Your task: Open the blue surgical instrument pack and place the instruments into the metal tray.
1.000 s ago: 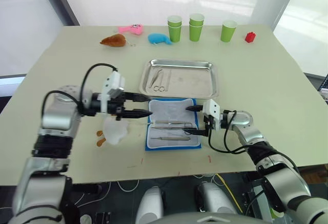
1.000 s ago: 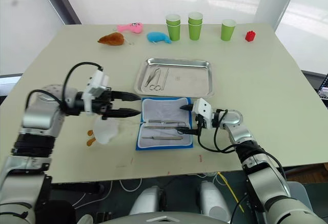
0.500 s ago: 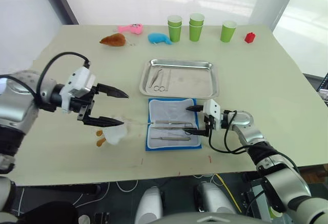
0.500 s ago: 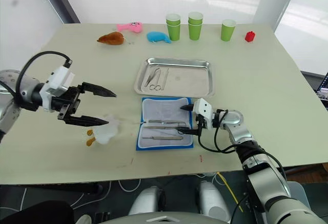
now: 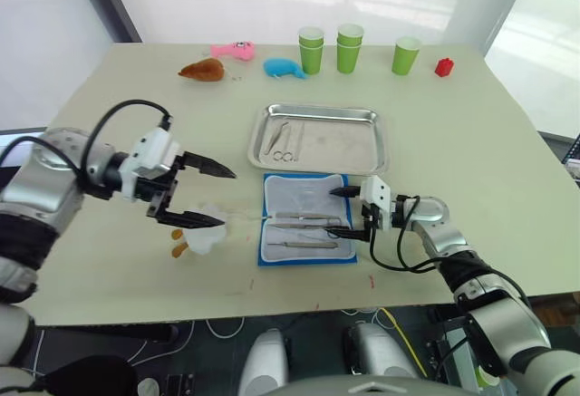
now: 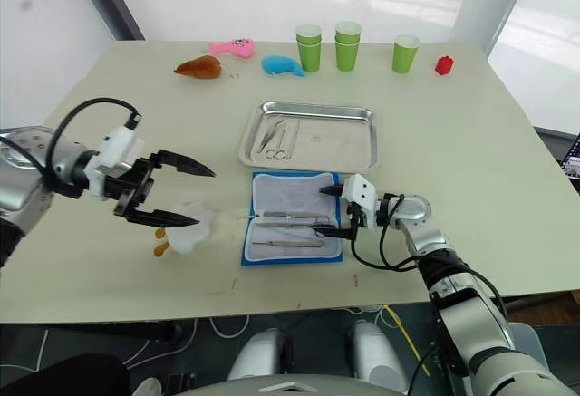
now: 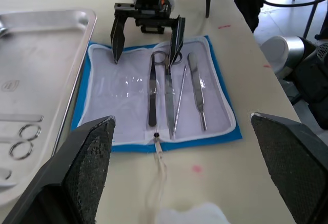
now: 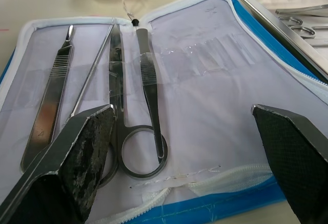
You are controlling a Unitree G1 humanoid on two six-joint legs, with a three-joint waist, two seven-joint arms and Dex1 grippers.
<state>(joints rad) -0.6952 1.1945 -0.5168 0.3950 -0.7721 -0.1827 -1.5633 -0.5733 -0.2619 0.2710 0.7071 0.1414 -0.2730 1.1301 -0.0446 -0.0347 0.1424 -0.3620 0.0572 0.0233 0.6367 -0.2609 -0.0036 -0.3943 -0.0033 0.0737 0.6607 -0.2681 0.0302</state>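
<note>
The blue surgical instrument pack (image 5: 304, 188) lies open on the table, pale lining up. Several instruments (image 5: 304, 225) rest in it side by side: ring-handled scissors (image 8: 121, 90), tweezers (image 8: 148, 75), a thin straight tool (image 8: 92, 73) and a flat handle (image 8: 48, 106). Behind the pack sits the metal tray (image 5: 340, 147) with a few instruments (image 5: 281, 142) at its left end. My right gripper (image 5: 332, 211) is open at the pack's right edge, its fingers either side of the ring handles. Open and empty, my left gripper (image 5: 227, 198) hovers left of the pack.
A white plush toy (image 5: 201, 236) lies under my left gripper, and a thin cord (image 7: 160, 160) runs from the pack's zipper toward it. Green cups (image 5: 347, 47), a red block (image 5: 442, 67) and blue (image 5: 284, 68), brown (image 5: 201, 71) and pink (image 5: 231, 50) toys line the far edge.
My left gripper drew back leftward from the pack's left edge and opened wider, then came slightly back to the right. The right gripper and the pack have stayed put.
</note>
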